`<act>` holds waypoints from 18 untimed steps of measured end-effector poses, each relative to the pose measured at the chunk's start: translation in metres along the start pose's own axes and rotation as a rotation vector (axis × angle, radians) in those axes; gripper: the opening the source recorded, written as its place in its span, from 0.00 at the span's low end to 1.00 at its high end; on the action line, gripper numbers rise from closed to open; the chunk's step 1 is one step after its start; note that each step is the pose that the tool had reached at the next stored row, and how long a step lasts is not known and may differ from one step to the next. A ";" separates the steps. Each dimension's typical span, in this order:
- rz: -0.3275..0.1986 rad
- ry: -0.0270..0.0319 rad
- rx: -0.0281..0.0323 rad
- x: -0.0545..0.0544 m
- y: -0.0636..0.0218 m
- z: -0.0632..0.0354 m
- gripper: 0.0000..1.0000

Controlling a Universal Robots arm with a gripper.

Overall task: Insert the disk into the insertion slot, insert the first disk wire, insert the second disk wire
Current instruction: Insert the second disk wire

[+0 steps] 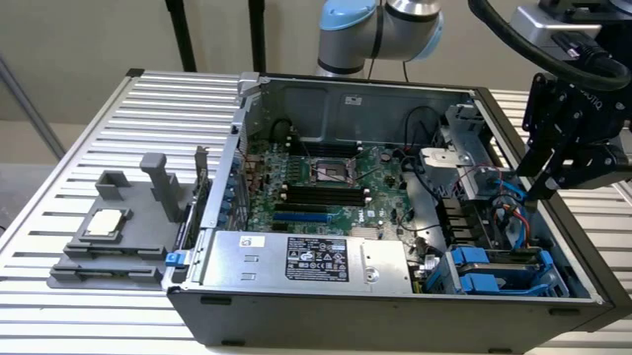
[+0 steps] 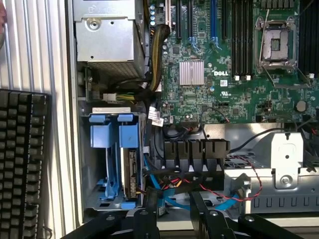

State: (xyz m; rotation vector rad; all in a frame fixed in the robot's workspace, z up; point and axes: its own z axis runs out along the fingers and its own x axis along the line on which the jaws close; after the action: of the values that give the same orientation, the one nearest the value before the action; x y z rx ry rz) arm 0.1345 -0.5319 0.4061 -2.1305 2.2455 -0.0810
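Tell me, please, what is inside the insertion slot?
The disk stands inside the slot, clipped in its blue carrier. Only its narrow edge shows. The carrier and the slot walls cover its flat faces, and its connector end is hidden.

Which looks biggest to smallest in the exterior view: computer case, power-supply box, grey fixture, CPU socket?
1. computer case
2. power-supply box and grey fixture: about alike, so not ranking them
3. CPU socket, though it sits farther from the camera

Computer case (image 1: 395, 325) on the table (image 1: 118, 103), fixture (image 1: 118, 237) beside it at the exterior view's left, power-supply box (image 1: 296, 259) along the case's near edge, disk (image 2: 131, 169) in the insertion slot (image 1: 499, 272) at the near corner, exterior view's right.
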 end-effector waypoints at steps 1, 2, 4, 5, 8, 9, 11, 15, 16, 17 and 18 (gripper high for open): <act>0.000 0.0082 0.0004 0.000 -0.0002 0.0005 0.39; 0.000 0.0143 0.0007 -0.001 -0.0001 0.0013 0.39; 0.000 0.0212 0.0011 -0.003 0.0001 0.0041 0.39; 0.000 0.0240 0.0013 -0.004 0.0003 0.0056 0.39; -0.001 0.0373 0.0020 -0.008 0.0007 0.0091 0.39; -0.002 0.0451 0.0024 -0.009 0.0008 0.0098 0.39; -0.003 0.0657 0.0035 -0.012 0.0011 0.0113 0.39; -0.006 0.1300 0.0069 -0.022 0.0063 0.0174 0.39; -0.007 0.1437 0.0076 -0.025 0.0065 0.0173 0.39; -0.007 0.1476 0.0078 -0.026 0.0066 0.0173 0.39; -0.008 0.1511 0.0080 -0.027 0.0067 0.0173 0.39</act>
State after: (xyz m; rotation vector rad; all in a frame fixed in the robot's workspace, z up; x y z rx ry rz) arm 0.1305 -0.5044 0.3883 -2.1987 2.3116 -0.2594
